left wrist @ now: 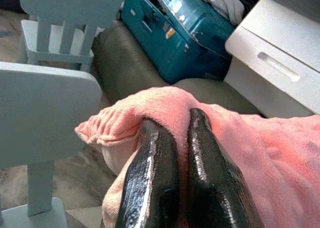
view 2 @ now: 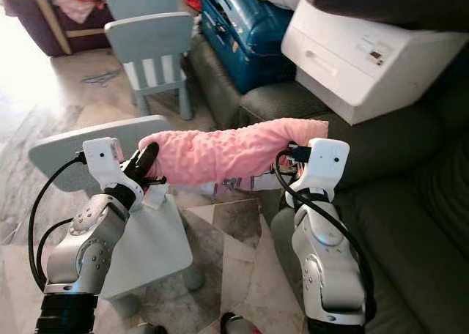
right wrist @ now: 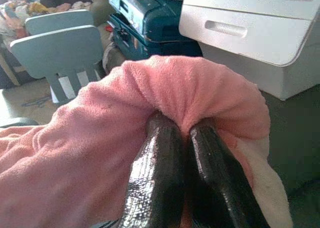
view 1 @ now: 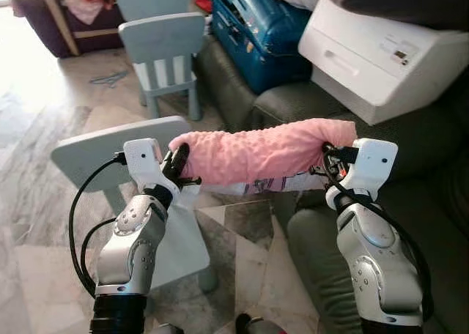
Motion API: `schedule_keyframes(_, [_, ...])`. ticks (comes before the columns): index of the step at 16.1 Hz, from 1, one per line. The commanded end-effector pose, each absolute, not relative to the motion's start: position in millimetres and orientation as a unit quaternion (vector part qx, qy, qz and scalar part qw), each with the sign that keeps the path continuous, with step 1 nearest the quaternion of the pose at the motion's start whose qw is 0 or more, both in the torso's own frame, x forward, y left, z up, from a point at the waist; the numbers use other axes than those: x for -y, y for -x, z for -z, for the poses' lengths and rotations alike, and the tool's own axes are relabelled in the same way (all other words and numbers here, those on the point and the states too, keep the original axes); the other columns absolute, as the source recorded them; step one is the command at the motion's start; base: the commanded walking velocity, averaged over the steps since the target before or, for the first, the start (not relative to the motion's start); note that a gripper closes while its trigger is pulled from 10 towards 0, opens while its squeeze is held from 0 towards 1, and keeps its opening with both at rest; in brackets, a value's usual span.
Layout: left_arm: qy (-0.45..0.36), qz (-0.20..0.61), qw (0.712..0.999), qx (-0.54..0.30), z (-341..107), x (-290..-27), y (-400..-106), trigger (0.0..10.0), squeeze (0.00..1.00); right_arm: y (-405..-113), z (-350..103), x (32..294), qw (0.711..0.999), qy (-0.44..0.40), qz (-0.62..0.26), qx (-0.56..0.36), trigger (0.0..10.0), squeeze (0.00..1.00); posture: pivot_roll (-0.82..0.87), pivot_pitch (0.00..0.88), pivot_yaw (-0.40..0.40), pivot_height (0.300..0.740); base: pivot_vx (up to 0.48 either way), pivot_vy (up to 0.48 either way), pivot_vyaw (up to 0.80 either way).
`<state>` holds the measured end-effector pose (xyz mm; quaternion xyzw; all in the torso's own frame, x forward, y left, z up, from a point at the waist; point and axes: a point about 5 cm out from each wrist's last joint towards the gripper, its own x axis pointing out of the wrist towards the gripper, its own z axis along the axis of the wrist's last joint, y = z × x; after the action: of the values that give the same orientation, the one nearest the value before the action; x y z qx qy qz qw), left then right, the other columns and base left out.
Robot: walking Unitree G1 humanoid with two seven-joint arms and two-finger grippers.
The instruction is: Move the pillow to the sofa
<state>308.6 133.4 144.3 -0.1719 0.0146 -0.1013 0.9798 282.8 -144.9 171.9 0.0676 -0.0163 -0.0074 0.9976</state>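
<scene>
A long pink pillow [view 1: 260,151] hangs in the air, stretched between my two grippers above the floor and the sofa's edge. My left gripper [view 1: 178,160] is shut on its left end; the black fingers [left wrist: 150,178] pinch the pink fabric. My right gripper [view 1: 327,158] is shut on the right end, its fingers [right wrist: 160,183] buried in a fold of the cover. The dark green sofa [view 1: 432,202] lies to the right, its seat cushion [view 1: 315,239] under my right arm.
A pale blue child's chair [view 1: 88,154] stands under my left arm, two more [view 1: 165,45] beyond it. A blue suitcase [view 1: 260,34] and a white appliance [view 1: 381,52] sit on the sofa further back. Marble floor [view 1: 37,165] spreads left.
</scene>
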Motion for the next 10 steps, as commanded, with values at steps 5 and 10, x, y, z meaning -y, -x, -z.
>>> schedule_keyframes(5, [0.169,0.111,0.979,-0.006,-148.7,-131.4,-310.2,10.0,0.00,-279.2,-178.9,146.7,0.997,-0.065,0.008,0.032,10.0,0.00,-0.13,0.132,-0.047,0.740,0.000,0.000,-0.78])
schedule_keyframes(10, [0.171,0.115,0.979,-0.007,-148.7,-131.1,-310.6,10.0,0.00,-279.5,-179.1,147.5,0.997,-0.065,0.009,0.033,10.0,0.00,-0.13,0.127,-0.046,0.740,0.000,0.000,-0.78])
